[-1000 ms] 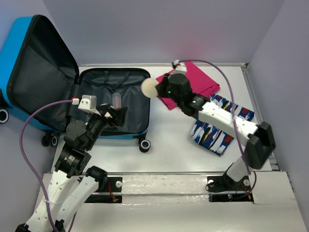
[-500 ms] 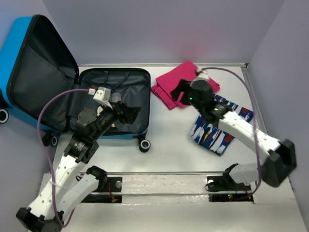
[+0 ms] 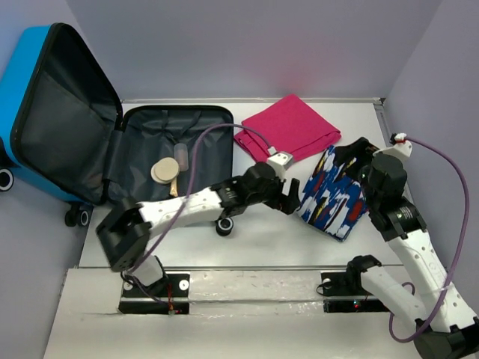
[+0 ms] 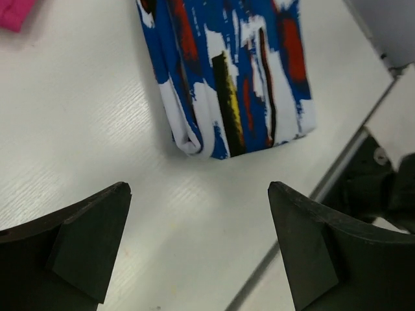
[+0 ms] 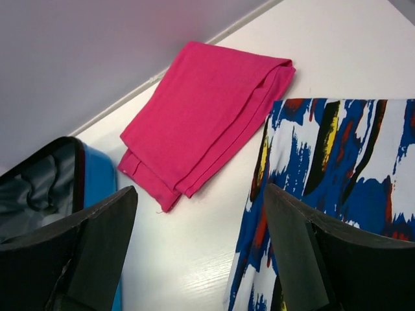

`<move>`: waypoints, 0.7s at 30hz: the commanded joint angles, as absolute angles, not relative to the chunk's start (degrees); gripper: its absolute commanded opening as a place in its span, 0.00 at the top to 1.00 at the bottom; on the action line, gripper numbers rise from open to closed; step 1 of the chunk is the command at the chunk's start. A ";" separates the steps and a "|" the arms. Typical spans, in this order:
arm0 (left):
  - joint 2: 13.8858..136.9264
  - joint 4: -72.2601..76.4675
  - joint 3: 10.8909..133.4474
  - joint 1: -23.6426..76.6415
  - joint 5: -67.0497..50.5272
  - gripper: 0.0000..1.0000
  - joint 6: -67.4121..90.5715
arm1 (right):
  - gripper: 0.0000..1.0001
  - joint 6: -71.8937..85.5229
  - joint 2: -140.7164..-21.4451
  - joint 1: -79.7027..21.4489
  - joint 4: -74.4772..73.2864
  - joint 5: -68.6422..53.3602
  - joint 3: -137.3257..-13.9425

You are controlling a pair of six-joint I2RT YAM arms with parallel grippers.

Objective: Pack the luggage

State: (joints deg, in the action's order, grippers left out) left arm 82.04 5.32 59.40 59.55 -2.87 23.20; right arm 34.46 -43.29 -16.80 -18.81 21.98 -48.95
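Observation:
The luggage [image 3: 196,120] lies open at the left, a bright blue shell with dark grey lining, its lid [image 3: 56,112] standing up. A round beige disc [image 3: 165,170] and a small clear bottle [image 3: 181,153] rest in its flat half. A folded pink cloth [image 3: 288,127] [image 5: 201,116] and a folded blue, white and red patterned cloth [image 3: 340,191] [image 4: 227,71] [image 5: 331,162] lie on the table to the right. My left gripper [image 3: 288,198] [image 4: 198,188] is open and empty, low over the table beside the patterned cloth's near edge. My right gripper [image 3: 350,155] [image 5: 201,189] is open and empty above that cloth's far end.
My left arm [image 3: 194,206] stretches across the table in front of the luggage, over its black wheel [image 3: 224,224]. A raised rim [image 3: 389,142] borders the table at the back and right. The luggage's blue edge [image 5: 97,188] shows at the left of the right wrist view.
The right gripper held the beige disc over the luggage's right edge, then opened and pulled back right over the patterned cloth. The disc now lies in the luggage. The left arm swung right.

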 commanded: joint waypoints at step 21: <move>129.98 1.14 98.52 55.28 -13.98 0.01 19.43 | 0.15 29.09 -39.90 -16.52 -22.50 17.76 -47.55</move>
